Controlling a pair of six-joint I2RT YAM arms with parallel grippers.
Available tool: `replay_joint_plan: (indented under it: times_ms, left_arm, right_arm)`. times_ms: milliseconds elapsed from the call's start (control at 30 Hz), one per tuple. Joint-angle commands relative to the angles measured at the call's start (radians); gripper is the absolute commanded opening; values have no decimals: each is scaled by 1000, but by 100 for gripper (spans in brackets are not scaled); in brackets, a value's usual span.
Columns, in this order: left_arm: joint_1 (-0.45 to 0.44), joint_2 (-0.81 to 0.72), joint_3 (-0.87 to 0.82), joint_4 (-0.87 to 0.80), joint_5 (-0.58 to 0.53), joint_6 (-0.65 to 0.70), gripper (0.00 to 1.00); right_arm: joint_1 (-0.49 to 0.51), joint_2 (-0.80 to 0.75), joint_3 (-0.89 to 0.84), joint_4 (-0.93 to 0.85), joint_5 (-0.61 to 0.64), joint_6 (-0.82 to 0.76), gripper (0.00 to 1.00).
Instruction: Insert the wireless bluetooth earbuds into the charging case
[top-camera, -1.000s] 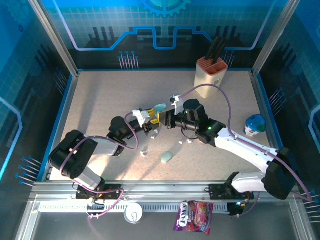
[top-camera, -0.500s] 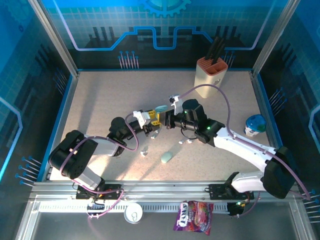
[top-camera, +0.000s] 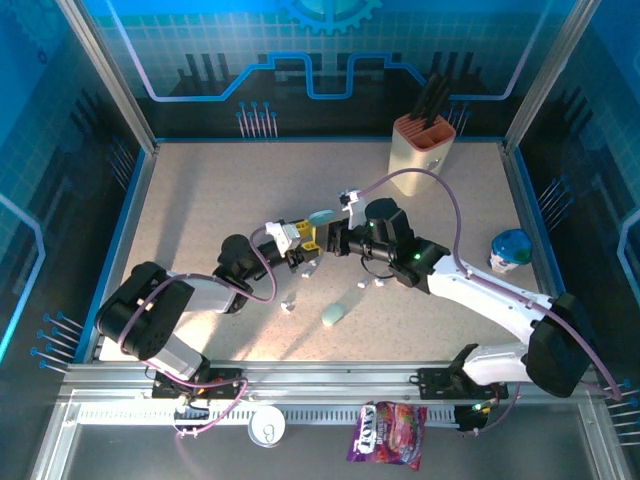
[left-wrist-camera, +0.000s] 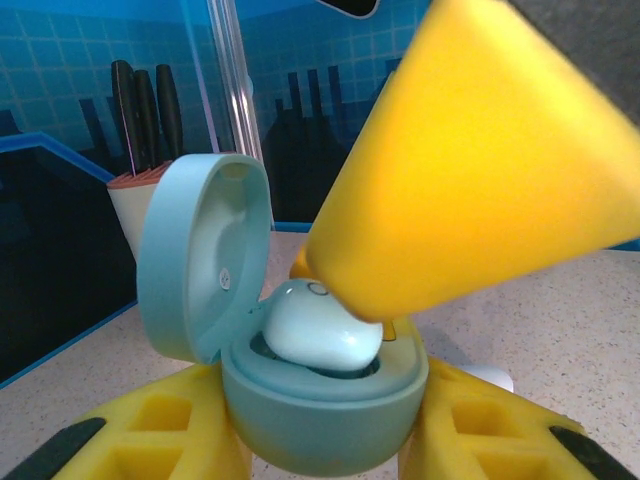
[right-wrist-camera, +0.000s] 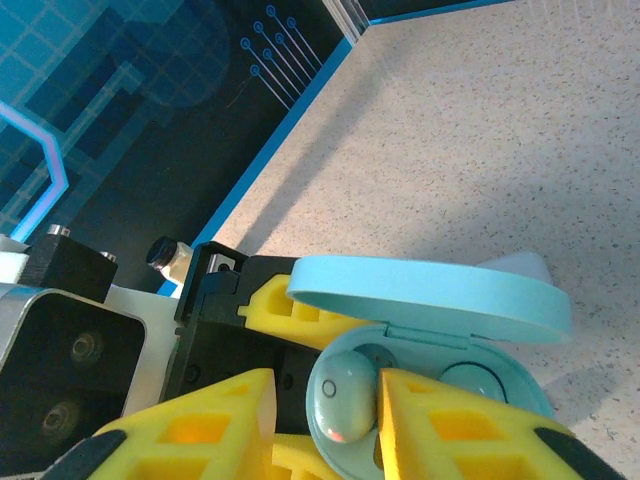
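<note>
Your left claw (left-wrist-camera: 318, 455) clamps the open charging case (left-wrist-camera: 300, 400) so your right claw (right-wrist-camera: 330, 385) can seat the earbud (right-wrist-camera: 345, 400); whether it's pinching, I cannot tell.

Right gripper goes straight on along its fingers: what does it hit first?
The earbud lying between the fingertips of the right gripper, in the open charging case that the left gripper holds. Depth unclear, but probably at once.

Pale aqua on yellow

The charging case (left-wrist-camera: 320, 410) was pale blue-green, its earbud (left-wrist-camera: 322, 335) lighter; the left gripper's fingers (left-wrist-camera: 150, 435) yellow; the table (top-camera: 220, 190) speckled beige; the knife block (top-camera: 420, 155) cream, terracotta-topped; the walls (top-camera: 300, 60) blue-gridded.
</note>
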Motion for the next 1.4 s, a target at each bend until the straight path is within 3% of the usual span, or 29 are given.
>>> replay_joint_plan:
  times_ms: [0, 433, 767, 1133, 1367]
  left_arm:
    - [-8, -32, 3, 61, 10, 4, 27]
    - [-6, -3, -9, 60, -35, 37, 27]
    - [-7, -6, -37, 61, -52, 85, 27]
    - [-8, -44, -48, 60, -63, 53, 26]
    - [-8, -50, -47, 61, -71, 41, 27]
  right_arm:
    - [-17, -27, -2, -33, 49, -21, 36]
    - [-26, -117, -15, 40, -94, -100, 46]
    - [-50, -30, 173, -160, -29, -195, 44]
    - [-77, 219, 513, -613, 42, -377, 45]
    - [-75, 183, 509, -687, 77, -398, 48]
